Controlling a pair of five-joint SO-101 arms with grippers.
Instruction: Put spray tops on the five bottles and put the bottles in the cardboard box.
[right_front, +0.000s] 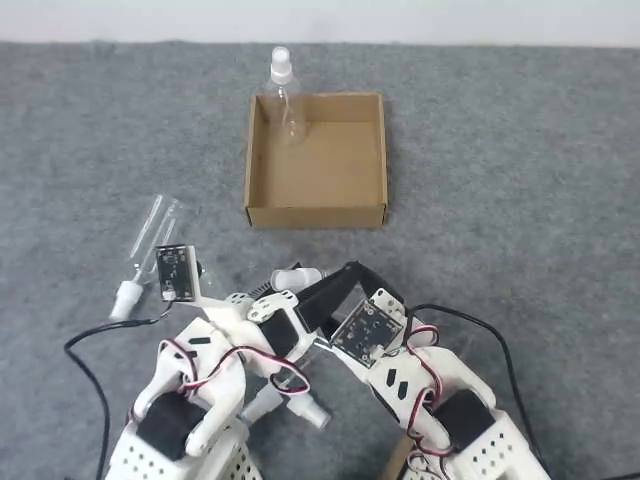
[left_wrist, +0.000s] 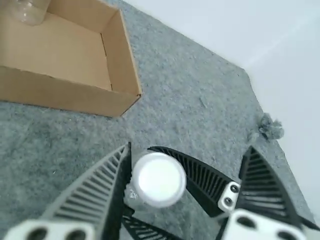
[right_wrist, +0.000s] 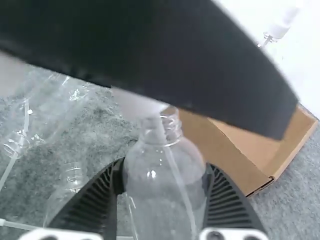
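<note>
The right end effector (right_wrist: 164, 174) pinches a clear bottle (right_wrist: 161, 150) just below the shoulder, near the box's front wall. The left end effector (left_wrist: 142, 152) is pressed on a white spray top (left_wrist: 159, 179) over the neck, its thin tube dipping inside. The bottle looks thin, light and slick, likely to dent or twist if squeezed. The stiffer shoulder seems the safer hold, and the top's collar the place to grip. Loose bottles (right_front: 155, 232) lie on the bench (right_front: 500, 200) beside the left arm. Farther off, the box (right_front: 315, 213) holds 1 capped bottle (right_front: 288, 100), standing in its far left corner.
</note>
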